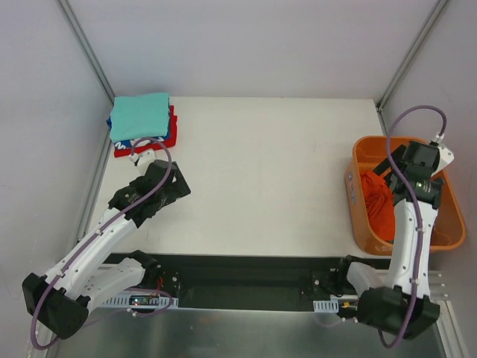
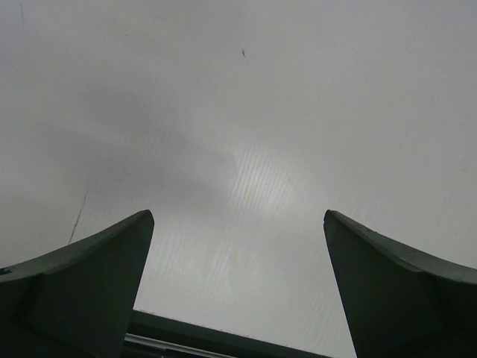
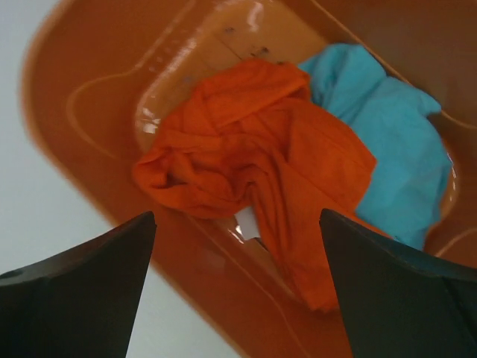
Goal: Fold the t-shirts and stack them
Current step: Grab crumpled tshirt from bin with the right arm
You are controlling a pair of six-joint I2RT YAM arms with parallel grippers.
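A folded stack of t-shirts lies at the table's back left corner, a teal one on top and a red one beneath it. My left gripper hovers just in front of the stack, open and empty; in the left wrist view its gripper frames only a pale surface. Inside the orange basket a crumpled orange t-shirt lies beside a teal t-shirt. Above them my right gripper is open, holding nothing. From above, the right gripper sits over the basket's left half.
The basket stands at the table's right edge, with its contents under my right fingers. Grey walls and metal posts close in the back corners. A black rail runs along the near edge between the arm bases.
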